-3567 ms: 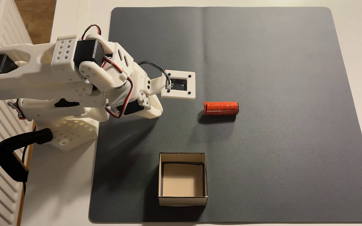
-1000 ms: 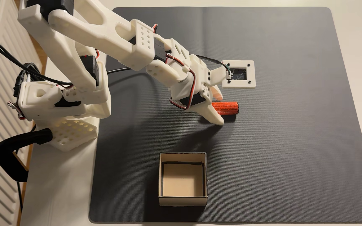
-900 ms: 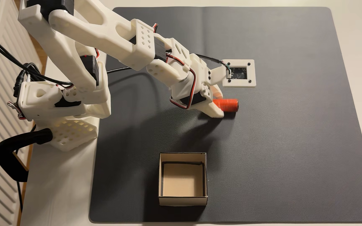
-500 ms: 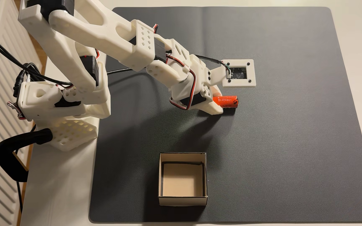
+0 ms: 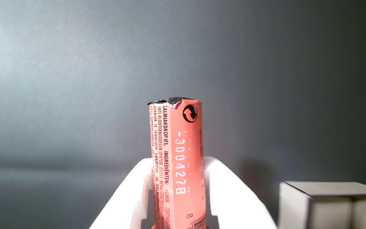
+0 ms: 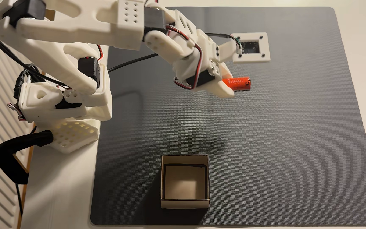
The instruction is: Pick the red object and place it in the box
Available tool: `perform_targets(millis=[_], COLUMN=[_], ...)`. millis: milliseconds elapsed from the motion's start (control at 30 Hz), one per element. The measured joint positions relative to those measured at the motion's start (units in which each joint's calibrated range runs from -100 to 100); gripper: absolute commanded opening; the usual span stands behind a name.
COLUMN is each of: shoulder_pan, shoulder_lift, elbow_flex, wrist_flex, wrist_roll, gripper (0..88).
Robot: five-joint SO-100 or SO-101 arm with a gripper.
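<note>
Now, hand (image 6: 230,84) clenched on red object (image 6: 239,83), obj sticking out past fingertips, above mat (image 6: 287,132), box (image 6: 165,203) well apart.

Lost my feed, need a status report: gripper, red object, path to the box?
Gripper shut on red object, lifted off the mat. Box empty, not yet reached. Nothing in the way.

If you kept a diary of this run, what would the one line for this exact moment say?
phase: carry | gripper: jaws shut on red object | object: lifted off mat | box: empty, nearer the camera in fixed view | next: likely move over box
</note>
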Motion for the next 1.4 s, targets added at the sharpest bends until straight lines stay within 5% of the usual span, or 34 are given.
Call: perform_targets(millis=[333,933,1400], shoulder_pan=[8.91,27.62,30.66], shoulder_lift=[-21.47,-55.20,-62.01], elbow_flex=[5.93,34.12,39.78], wrist_flex=[9.83,9.91,9.91], wrist_roll=[5.72,6.64,7.72], gripper=[1.3,1.5,1.7])
